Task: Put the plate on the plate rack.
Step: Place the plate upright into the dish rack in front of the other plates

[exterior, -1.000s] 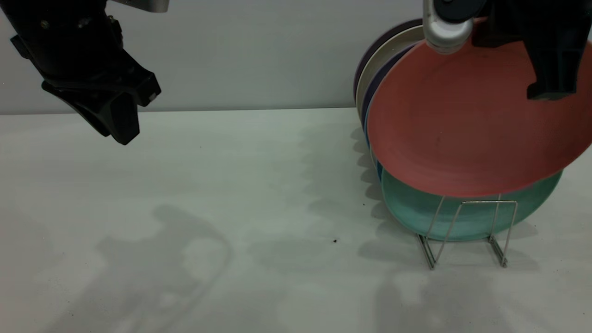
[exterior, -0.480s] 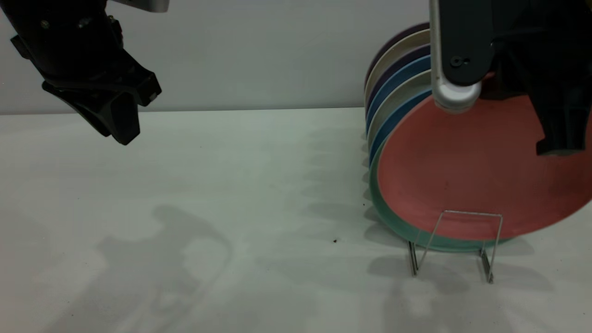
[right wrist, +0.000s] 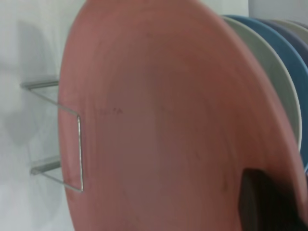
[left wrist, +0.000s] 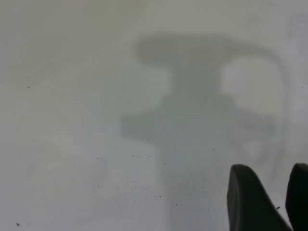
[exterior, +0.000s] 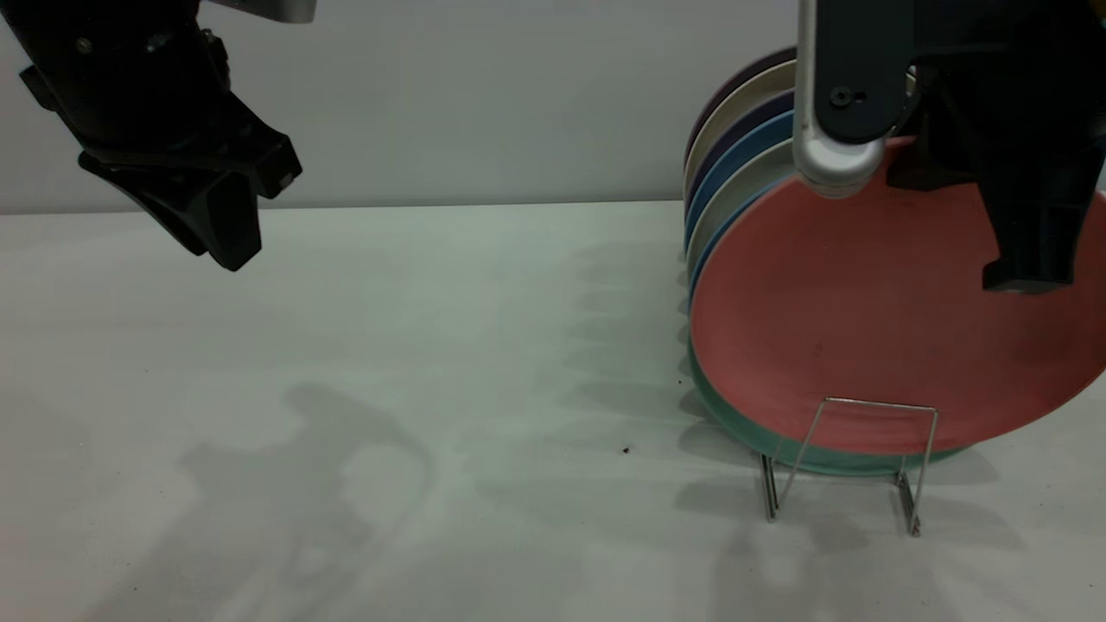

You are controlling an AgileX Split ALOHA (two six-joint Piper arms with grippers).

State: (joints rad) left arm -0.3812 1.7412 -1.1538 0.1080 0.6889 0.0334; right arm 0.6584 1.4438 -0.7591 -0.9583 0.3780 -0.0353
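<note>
The plate [exterior: 881, 320] is held on edge at the right of the frame, partway into the front slot of the plate rack [exterior: 851, 458]. It hangs directly under my right gripper [exterior: 994, 207], which clamps its upper rim. My left gripper [exterior: 226, 226] waits upper left, far away; whether it is open I cannot tell. I count one pink plate, one teal plate [exterior: 734, 428] and about six more behind.

The right gripper [exterior: 968, 216] hangs from the upper right of the exterior view, wrist upward and fingers pointing down; one black finger [exterior: 1028, 216] lies across the near face of the plate [exterior: 864, 320] at its upper edge, with the other seemingly behind it, so the jaws are closed onto the rim between them. The left gripper [exterior: 226, 229] is held high at the upper left, tilted down and inward, its two dark fingertips [left wrist: 252, 202] slightly parted with nothing between them.
</note>
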